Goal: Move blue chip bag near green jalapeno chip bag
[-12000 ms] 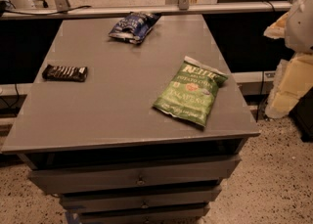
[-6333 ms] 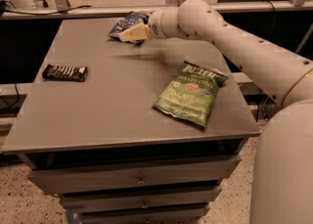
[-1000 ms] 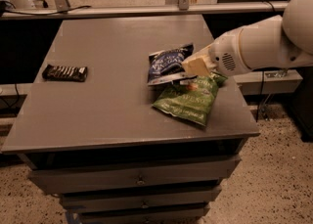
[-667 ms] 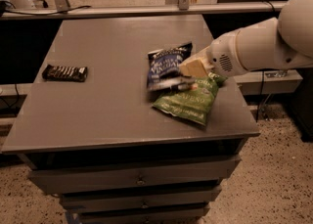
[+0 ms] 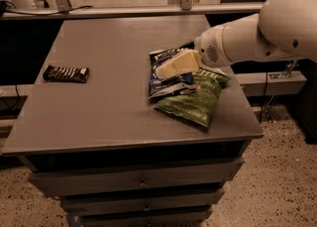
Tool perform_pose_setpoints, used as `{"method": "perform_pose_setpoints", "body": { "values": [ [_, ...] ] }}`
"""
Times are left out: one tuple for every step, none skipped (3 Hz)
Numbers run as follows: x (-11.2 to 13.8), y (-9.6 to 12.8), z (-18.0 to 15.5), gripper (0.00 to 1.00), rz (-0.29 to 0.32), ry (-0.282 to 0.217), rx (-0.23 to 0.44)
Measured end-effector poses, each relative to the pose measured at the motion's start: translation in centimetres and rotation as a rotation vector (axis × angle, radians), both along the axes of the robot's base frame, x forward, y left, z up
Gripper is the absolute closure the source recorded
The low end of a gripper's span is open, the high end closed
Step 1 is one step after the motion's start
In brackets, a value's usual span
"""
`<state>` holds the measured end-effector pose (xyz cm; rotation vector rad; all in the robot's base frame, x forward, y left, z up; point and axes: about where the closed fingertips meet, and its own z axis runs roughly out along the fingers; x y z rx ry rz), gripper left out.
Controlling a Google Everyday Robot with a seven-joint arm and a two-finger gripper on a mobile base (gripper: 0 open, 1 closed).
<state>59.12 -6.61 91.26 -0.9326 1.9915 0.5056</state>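
Blue chip bag (image 5: 170,85): sits right of centre on the grey table (image 5: 109,107), overlapping the left edge of the green jalapeno chip bag (image 5: 195,99). Judged light, crinkly, slick and crushable, so pinch a fold gently. Gripper (image 5: 174,66) is at the bag's upper part, jaws open, not clamped on it.

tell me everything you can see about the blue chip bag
The blue chip bag is a small, crinkled dark-navy packet with white print. It is tilted at the right of the table, its lower edge overlapping the green jalapeno chip bag. The cream end effector, reaching from the right, is open over its upper part.
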Motion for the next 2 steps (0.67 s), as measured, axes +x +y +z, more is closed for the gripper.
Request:
{"method": "perform_pose_setpoints", "body": {
  "values": [
    [0.6,-0.4,0.6,0.0,-0.023,-0.017,0.001],
    [-1.5,-3.5,1.9,0.0,-0.07,-0.044,-0.057]
  ]
}}
